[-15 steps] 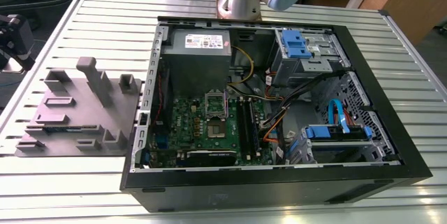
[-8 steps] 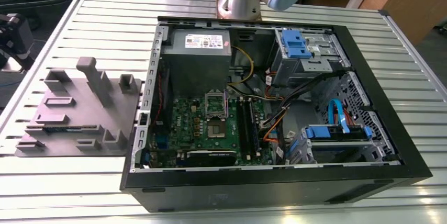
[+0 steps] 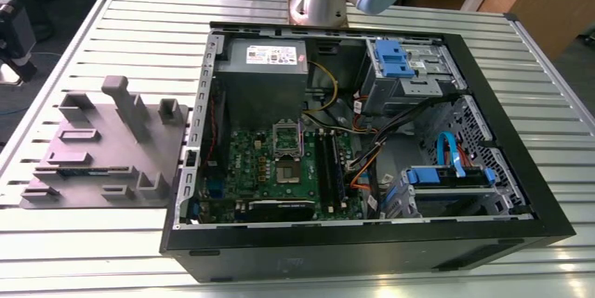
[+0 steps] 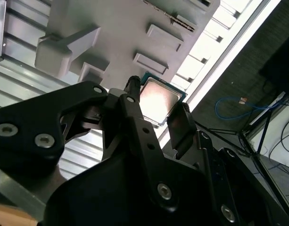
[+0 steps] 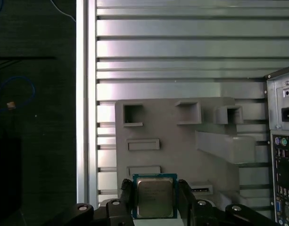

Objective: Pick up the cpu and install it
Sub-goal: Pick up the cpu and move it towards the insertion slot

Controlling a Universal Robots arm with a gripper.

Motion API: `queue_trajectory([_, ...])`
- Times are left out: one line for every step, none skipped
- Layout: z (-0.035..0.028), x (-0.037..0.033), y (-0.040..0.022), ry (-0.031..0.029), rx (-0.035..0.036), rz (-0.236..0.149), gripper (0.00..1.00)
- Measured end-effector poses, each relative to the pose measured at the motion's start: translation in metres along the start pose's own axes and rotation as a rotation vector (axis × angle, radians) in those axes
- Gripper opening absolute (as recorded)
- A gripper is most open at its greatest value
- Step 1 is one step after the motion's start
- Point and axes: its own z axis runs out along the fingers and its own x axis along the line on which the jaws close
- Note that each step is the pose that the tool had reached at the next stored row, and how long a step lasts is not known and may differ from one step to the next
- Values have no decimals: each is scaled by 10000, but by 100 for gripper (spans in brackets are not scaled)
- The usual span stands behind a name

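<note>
Silver-grey cpu (image 5: 154, 200) clamped by its edges in gripper (image 5: 155, 190), aloft over grey fixture (image 5: 172, 122) near edge of slatted table (image 5: 182, 47) | risk: thin edge grip could slip or tilt it, causing a drop or poor seating.

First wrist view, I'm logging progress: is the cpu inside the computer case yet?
No, the cpu is held between the fingers of the hand above the grey fixture, outside the case.
</note>
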Motion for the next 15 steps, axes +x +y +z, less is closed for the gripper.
queue_trajectory([-33,-3,2,0,0,0,48])
queue_trajectory([-65,-6,4,1,0,1,48])
queue_trajectory([-98,-10,6,1,1,0,48])
queue_trajectory([-134,-14,8,1,0,0,48])
queue_trajectory([-162,-17,10,-1,-1,0,48])
queue_trajectory([-187,-19,11,0,0,1,48])
queue_trajectory([-206,-21,12,1,0,1,48])
queue_trajectory([-211,-22,12,1,0,0,48])
queue_trajectory([-211,-22,12,-1,-1,0,48])
queue_trajectory([-210,-22,12,-2,-2,0,48])
queue_trajectory([-211,-23,12,-1,-2,0,48])
queue_trajectory([-211,-23,12,-1,-2,0,48])
queue_trajectory([-213,-23,12,1,0,0,48])
queue_trajectory([-213,-25,12,1,0,0,48])
queue_trajectory([-215,-33,12,3,2,-1,48])
